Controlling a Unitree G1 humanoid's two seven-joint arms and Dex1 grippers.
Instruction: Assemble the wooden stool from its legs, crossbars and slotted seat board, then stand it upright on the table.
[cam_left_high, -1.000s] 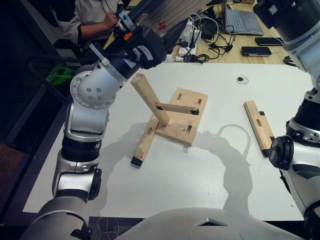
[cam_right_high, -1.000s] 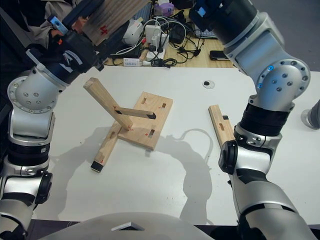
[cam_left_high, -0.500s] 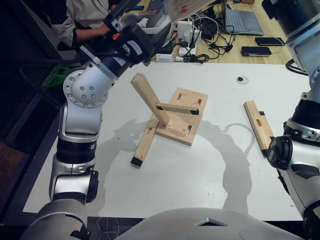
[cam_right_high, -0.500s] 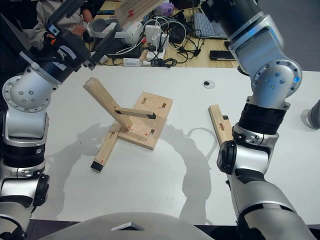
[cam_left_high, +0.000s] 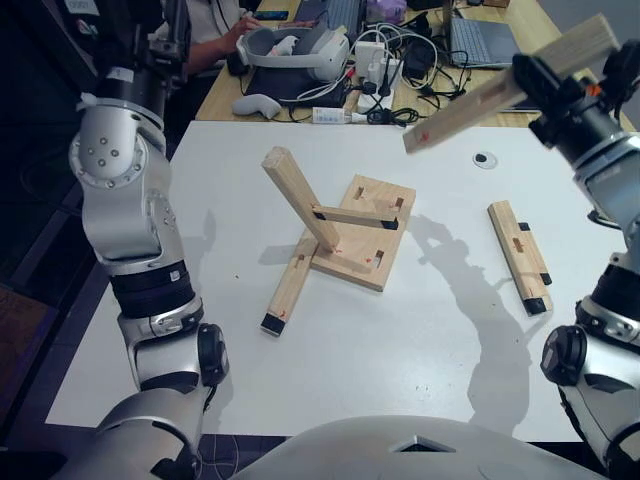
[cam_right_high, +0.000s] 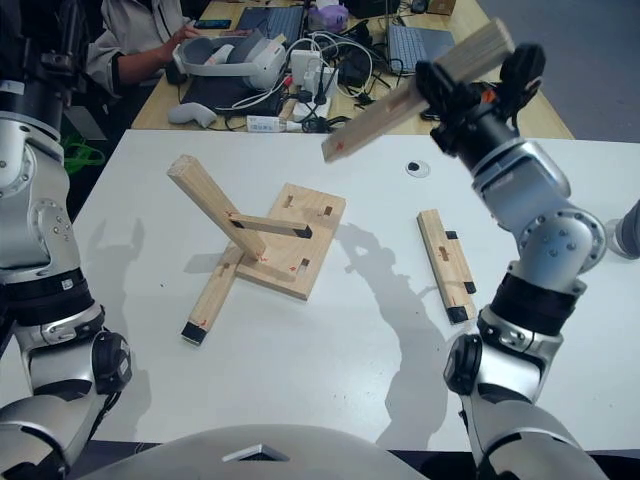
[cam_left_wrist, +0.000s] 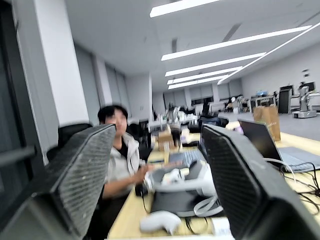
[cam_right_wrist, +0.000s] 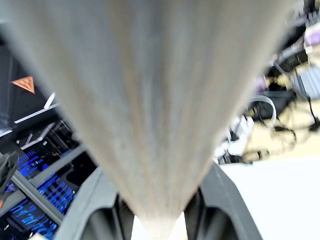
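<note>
Four wooden legs: a raised leg (cam_left_high: 470, 105) clamped in the right claw (cam_left_high: 568, 75) toward 1 o'clock, a tilted leg (cam_left_high: 298, 195) standing in the board at the middle, a flat leg (cam_left_high: 288, 290) lying at the board's 8 o'clock with one end under it, and a loose leg (cam_left_high: 518, 252) lying at 3 o'clock. One crossbar (cam_left_high: 355, 215) sticks out from the tilted leg over the board. One seat board (cam_left_high: 360, 245), with three open slots (cam_left_high: 378, 258) showing. Two claws; the left claw (cam_left_wrist: 159, 150) gapes with nothing in it. One white desk (cam_left_high: 400, 340), with one round grommet (cam_left_high: 485, 159) at 1 o'clock.
</note>
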